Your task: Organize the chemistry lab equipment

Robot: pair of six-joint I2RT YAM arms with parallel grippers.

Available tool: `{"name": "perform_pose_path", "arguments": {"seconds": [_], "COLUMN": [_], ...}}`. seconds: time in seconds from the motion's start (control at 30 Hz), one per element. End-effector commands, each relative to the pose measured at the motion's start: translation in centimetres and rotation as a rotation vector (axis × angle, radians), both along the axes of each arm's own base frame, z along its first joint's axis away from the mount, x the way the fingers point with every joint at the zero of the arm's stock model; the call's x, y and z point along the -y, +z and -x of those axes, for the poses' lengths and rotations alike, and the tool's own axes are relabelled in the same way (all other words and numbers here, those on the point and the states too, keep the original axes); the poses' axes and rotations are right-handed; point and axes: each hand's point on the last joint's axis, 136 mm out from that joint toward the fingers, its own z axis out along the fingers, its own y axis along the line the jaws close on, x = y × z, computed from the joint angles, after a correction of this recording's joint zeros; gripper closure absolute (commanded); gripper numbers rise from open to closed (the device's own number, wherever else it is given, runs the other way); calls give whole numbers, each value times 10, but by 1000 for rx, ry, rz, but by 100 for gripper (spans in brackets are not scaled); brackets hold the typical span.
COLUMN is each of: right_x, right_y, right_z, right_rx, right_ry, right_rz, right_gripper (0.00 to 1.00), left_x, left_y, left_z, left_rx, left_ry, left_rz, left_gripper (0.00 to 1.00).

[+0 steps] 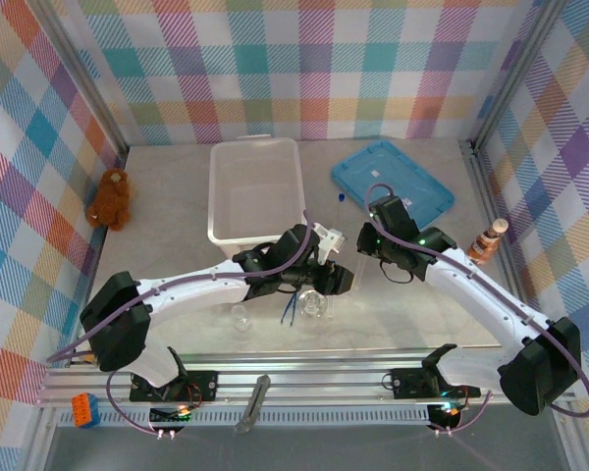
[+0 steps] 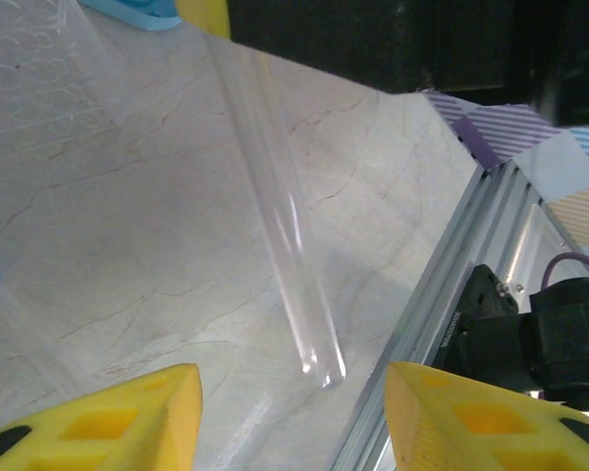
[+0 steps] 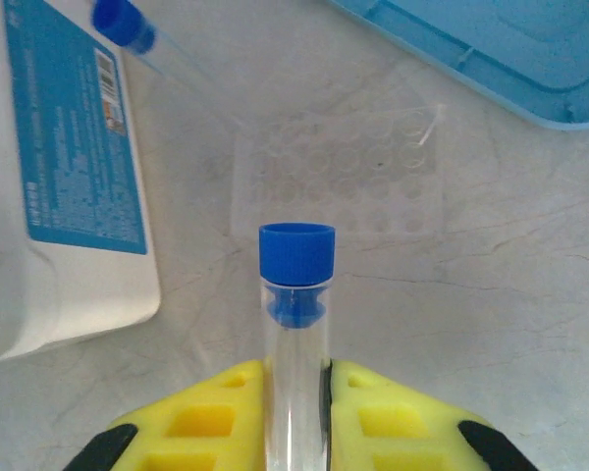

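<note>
- Clear plastic sets the scene in the top view: an open storage bin (image 1: 255, 186) stands at 12 o'clock on the table (image 1: 167, 226), with its blue lid (image 1: 393, 184) at 1 o'clock. The left arm (image 1: 201, 285) and right arm (image 1: 471, 280) meet near the table's middle. At 6 o'clock, by the front edge, a small beaker (image 1: 240, 316), a round flask (image 1: 314, 304) and dark-blue tweezers (image 1: 290, 309) lie outside the bin. The teddy bear (image 1: 110, 199) sits at 9 o'clock and the bottle-shaped figure (image 1: 489, 240) at 3 o'clock.
- Left wrist view: the left pincer (image 2: 293, 388) stands open. Its yellow pads flank the rounded end of a clear tube (image 2: 280, 226), which slants from 12 o'clock down towards 6 o'clock. Neither pad touches it.
- Right wrist view: the right pincer (image 3: 296, 392) is clamped on a blue-capped tube (image 3: 294, 343), cap end pointing to 12 o'clock. Beyond it lies a clear well tray (image 3: 339, 177). A second capped tube (image 3: 128, 25) lies at 11 o'clock beside the bin's labelled wall.
- Step in hand, as I judge it: one tube is lifted and offered between the two arms, probably the same tube in both wrist views.
- Next move, as I judge it: either the left pincer closes squarely on the tube's free end before the right lets go, or the right arm carries the tube over to the bin. Thin, slippery glass calls for a centred, gentle grip. The beaker, flask, tweezers and spare tube are not yet put away.
</note>
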Motion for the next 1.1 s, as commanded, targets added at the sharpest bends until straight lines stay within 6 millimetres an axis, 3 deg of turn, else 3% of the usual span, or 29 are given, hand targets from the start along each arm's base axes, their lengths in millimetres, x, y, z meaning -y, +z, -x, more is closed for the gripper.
{"name": "perform_pose_path", "arguments": {"seconds": [0.0,0.5,1.07], "right_x": [-9,-32,-36], "right_y": [24,39,40], "right_z": [-6,2,0], "right_rx": [60,76,82], "right_ry": [-6,46,47], "right_rz": [-45,-104,-115], "right_gripper": [80,80,80], "left_x": [14,18,14], "left_y": [15,14,16], "left_z": [2,-9,-14], "left_rx": [-12,-38,-29], "left_ry": [-20,10,25], "left_rz": [72,107,114], "left_gripper": [48,50,79]}}
